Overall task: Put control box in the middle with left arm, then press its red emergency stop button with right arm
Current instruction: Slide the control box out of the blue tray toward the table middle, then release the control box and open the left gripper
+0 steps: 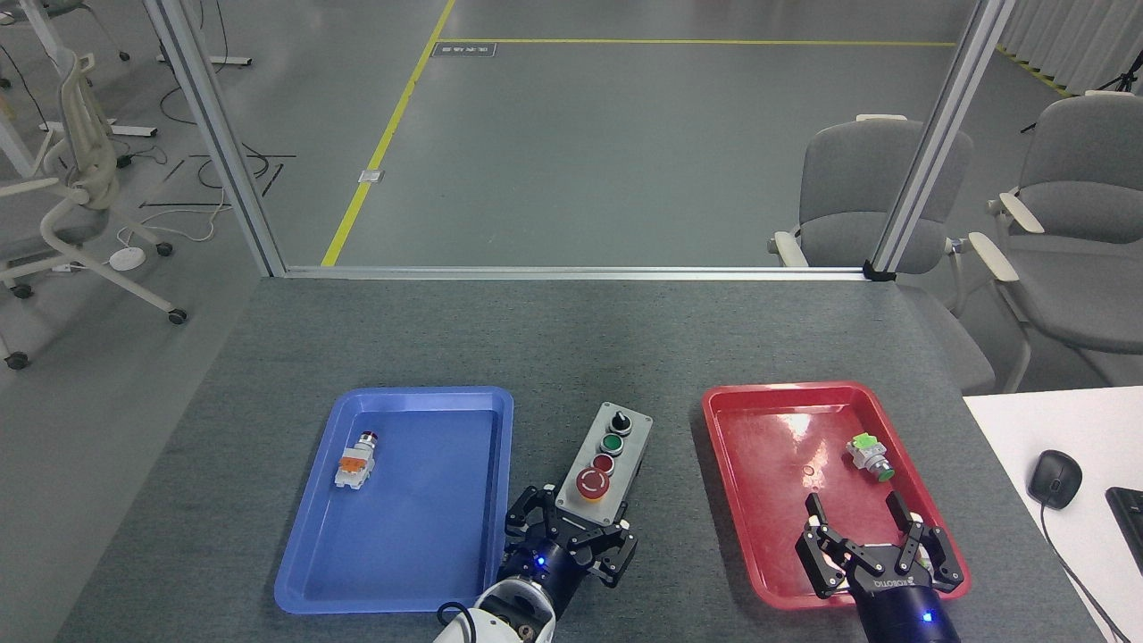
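Note:
The grey control box [612, 457] sits between the two trays, tilted slightly, its row running from a black knob at the far end to the red emergency stop button [593, 483] on a yellow ring at the near end. My left gripper [571, 538] is shut on the box's near end. My right gripper [864, 525], black with white lettering and a blue light, hangs open over the near part of the red tray [741, 500], with nothing between its fingers.
A blue tray [464, 500] on the left holds a small white and orange part [354, 464]. The red tray holds a small green-capped part [868, 455]. A white desk with a mouse [1054, 478] stands at the right edge. Chairs stand beyond the table.

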Available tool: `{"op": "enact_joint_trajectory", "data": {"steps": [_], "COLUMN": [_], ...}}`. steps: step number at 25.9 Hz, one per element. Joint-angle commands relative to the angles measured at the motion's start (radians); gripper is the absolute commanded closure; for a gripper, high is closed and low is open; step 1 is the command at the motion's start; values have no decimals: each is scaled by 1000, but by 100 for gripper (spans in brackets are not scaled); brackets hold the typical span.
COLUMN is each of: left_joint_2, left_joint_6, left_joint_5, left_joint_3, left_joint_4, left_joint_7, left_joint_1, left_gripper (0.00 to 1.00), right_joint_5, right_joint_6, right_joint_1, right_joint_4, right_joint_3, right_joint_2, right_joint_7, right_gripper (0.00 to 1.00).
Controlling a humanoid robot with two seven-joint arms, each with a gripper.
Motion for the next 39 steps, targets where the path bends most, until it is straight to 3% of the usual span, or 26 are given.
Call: {"op": "enact_joint_trajectory", "data": {"steps": [1, 15, 18, 21, 26, 33, 39], "left_joint_2": [-1, -1, -1, -1, -1, -1, 0], "left_joint_6": [21, 19, 21, 22, 44, 50, 52], "left_joint_5": [2, 6, 8, 9, 9, 11, 11], "left_joint_3": [-50, -91, -91, -91, -90, -90, -90], "left_joint_4": [11, 28, 26, 24, 21, 21, 20], "left_joint_7": [0, -2, -3, -2, -2, -2, -2], "left_joint_1": [-4, -5, -5, -5, -5, -5, -5], "left_gripper": [100, 100, 75, 66, 36, 12, 7], "right_joint_5": [0, 0, 2, 2, 2, 3, 6], "right_joint_6": [0, -1, -1, -1, -3, -1, -2], "right_joint_1": [0, 0, 0, 0, 0, -3, 0], "right_joint_4": [0, 0, -2, 0, 0, 0, 0], "right_joint_3": [1, 1, 2, 2, 2, 4, 7], "right_joint_2": [0, 3, 2, 3, 2, 2, -5], "right_joint_7": [1, 33, 32, 33, 35, 35, 35], "right_gripper": [2, 2, 2, 2, 2, 2, 2]}}
